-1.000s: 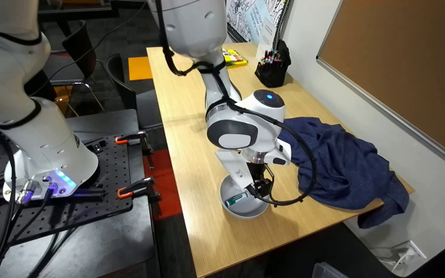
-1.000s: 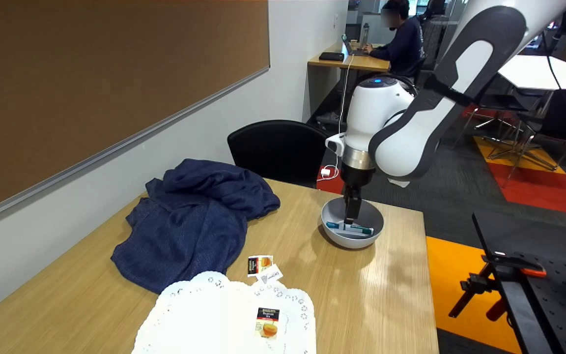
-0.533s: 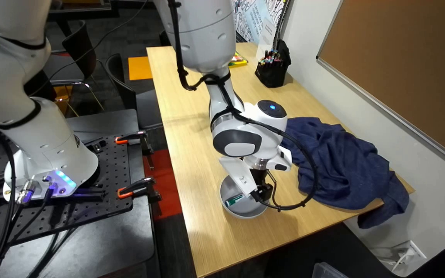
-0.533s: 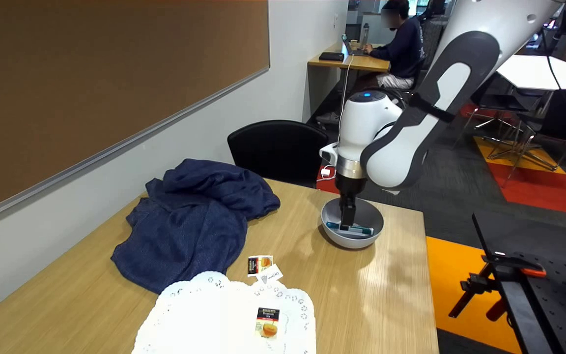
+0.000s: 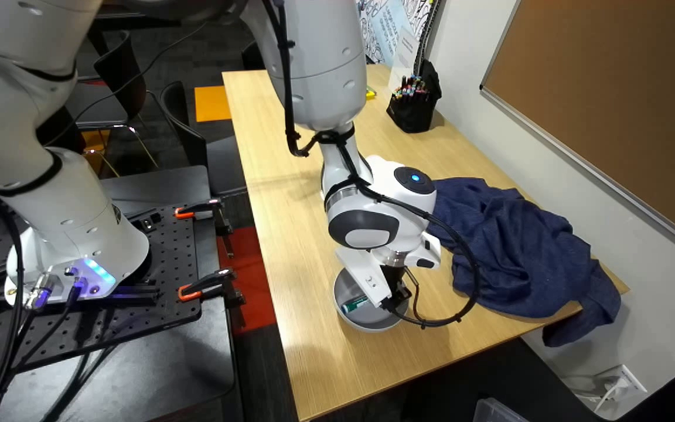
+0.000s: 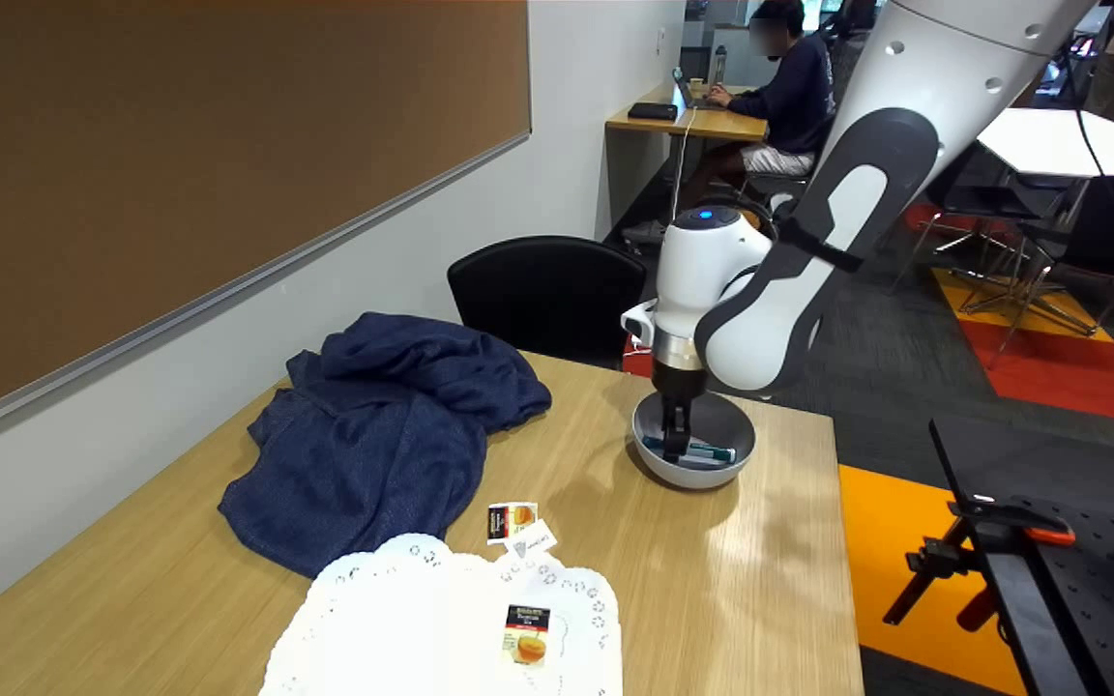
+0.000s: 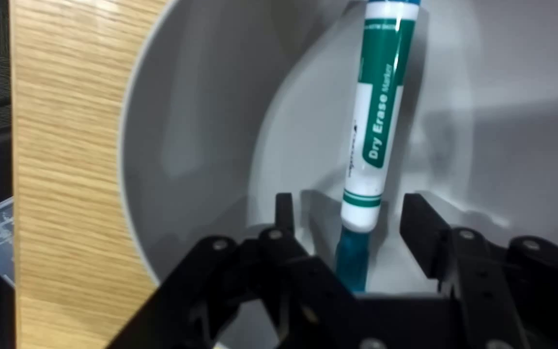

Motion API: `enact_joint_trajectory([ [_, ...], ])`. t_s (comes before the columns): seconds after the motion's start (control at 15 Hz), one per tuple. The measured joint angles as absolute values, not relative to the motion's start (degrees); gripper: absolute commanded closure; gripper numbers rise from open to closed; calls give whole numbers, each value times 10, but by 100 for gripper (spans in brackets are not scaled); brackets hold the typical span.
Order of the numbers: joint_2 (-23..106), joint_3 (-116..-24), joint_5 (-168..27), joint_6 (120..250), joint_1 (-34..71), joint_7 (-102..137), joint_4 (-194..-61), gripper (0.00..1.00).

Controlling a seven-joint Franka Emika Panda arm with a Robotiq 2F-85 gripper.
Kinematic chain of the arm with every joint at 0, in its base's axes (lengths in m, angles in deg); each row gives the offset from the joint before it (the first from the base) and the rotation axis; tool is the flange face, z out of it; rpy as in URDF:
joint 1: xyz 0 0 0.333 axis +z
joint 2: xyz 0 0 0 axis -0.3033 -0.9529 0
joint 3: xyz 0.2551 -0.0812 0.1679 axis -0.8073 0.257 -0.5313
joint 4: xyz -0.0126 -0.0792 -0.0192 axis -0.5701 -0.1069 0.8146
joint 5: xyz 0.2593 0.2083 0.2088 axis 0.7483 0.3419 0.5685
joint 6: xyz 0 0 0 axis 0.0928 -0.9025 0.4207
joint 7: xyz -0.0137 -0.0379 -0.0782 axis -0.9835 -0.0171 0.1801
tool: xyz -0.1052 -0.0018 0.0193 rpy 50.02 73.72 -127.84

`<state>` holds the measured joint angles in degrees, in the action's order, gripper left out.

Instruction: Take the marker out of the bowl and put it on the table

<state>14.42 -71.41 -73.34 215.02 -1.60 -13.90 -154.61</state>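
Observation:
The marker (image 7: 380, 111), white and green with a teal cap, lies on the floor of the pale grey bowl (image 7: 201, 121). It shows in both exterior views (image 5: 355, 303) (image 6: 712, 451), partly covered by the gripper. The bowl (image 6: 692, 477) stands on the light wooden table (image 6: 760, 580) near its end. My gripper (image 7: 349, 213) is open and reaches down into the bowl. Its fingers (image 7: 422, 232) stand on either side of the marker's capped end, with a gap on both sides. In an exterior view the fingertips (image 6: 675, 452) are low in the bowl, over the marker.
A dark blue cloth (image 6: 383, 435) lies beside the bowl. A white lace doily (image 6: 422, 628) and tea packets (image 6: 512, 522) lie farther along. A dark cup of pens (image 5: 412, 111) stands by the wall. A black chair (image 6: 547, 300) is at the table's end.
The arm has moved lower, and the gripper has come down deeper into the bowl, shifting slightly towards the cloth side. The marker and bowl have not visibly moved.

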Motion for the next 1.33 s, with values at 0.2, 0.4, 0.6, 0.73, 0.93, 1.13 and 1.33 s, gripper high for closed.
enact_joint_trajectory([
  [0.2, 136, -714, -735, 2150, -16, -139, -1541, 92],
  [0.4, 135, -715, -737, 2150, -15, -139, -1540, 95],
  [0.6, 137, -715, -737, 2150, -13, -138, -1540, 95],
  [0.73, 147, -716, -737, 2150, -11, -131, -1545, 95],
  [0.93, 179, -716, -737, 2152, -6, -117, -1567, 95],
  [1.13, 229, -705, -737, 2169, 12, -92, -1606, 95],
  [1.33, 284, -680, -742, 2192, 44, -60, -1647, 95],
])
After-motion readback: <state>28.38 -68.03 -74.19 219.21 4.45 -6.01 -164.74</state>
